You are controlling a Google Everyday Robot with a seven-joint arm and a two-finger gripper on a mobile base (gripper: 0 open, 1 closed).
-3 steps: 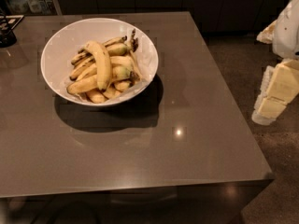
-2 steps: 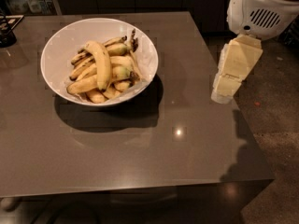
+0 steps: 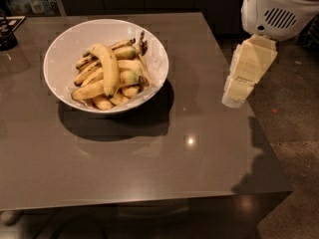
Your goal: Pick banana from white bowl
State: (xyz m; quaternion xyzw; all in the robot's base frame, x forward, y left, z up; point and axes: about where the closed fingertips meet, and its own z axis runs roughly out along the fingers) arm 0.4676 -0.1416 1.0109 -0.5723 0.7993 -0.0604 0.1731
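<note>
1. The banana (image 3: pixel 108 66) is the long curvy yellow one. It's lying right on top of the pile, draped over the shorter bananas (image 3: pixel 92 89) underneath.
2. All of that sits in the white bowl (image 3: pixel 70 41), in the upper left part of the frame. The bowl rests on the dark bench (image 3: pixel 189 173) and throws a big shadow toward the lower right.
3. The claw (image 3: pixel 233 99) is at the right of the frame, hanging tip-down under the white arm housing (image 3: pixel 279 9). It's above the bench's right edge and well apart from the bowl. Honestly I can't tell whether it's apart or together from this angle.
4. What I'd worry about:
   - It has a lot of sideways travel to cover. Coming in low could clip the bowl's rim and shove or tip the bowl.
   - The bananas are packed tight. A grab that's a bit off could catch a stubby neighbour, or drag two out together.
   - The banana's skin is smooth and curved. A pinch near one end could let it swing or slip back into the bowl.
</note>
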